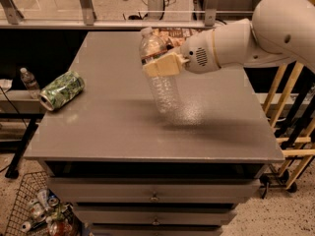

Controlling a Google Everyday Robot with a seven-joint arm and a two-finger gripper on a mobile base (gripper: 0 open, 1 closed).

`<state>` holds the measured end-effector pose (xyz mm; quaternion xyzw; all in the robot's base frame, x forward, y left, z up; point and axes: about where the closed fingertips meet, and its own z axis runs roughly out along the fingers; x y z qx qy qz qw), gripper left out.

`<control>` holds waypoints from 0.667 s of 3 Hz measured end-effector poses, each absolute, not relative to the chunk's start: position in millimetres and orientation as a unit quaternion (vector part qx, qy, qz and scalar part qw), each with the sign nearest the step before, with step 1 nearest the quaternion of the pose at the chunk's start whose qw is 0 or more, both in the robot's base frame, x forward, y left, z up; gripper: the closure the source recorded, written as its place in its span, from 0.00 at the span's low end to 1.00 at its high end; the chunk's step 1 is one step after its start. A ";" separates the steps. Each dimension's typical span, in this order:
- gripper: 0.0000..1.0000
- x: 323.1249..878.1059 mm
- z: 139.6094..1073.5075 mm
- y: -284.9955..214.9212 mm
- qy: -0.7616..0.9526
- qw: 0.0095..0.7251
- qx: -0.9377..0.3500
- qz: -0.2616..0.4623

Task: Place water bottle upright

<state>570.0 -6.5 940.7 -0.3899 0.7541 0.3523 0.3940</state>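
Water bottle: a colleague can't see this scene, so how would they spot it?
Over the grey table, follow the white arm from the right to its tan gripper. The water bottle is the clear ribbed one clamped there, tilted, white cap uppermost. Unlike it, the green can lies at the table's left edge and the smaller clear bottle sits off the table beyond it.
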 end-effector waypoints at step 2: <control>1.00 569.1 945.9 0.7 0.675 0.464 -0.447 0.359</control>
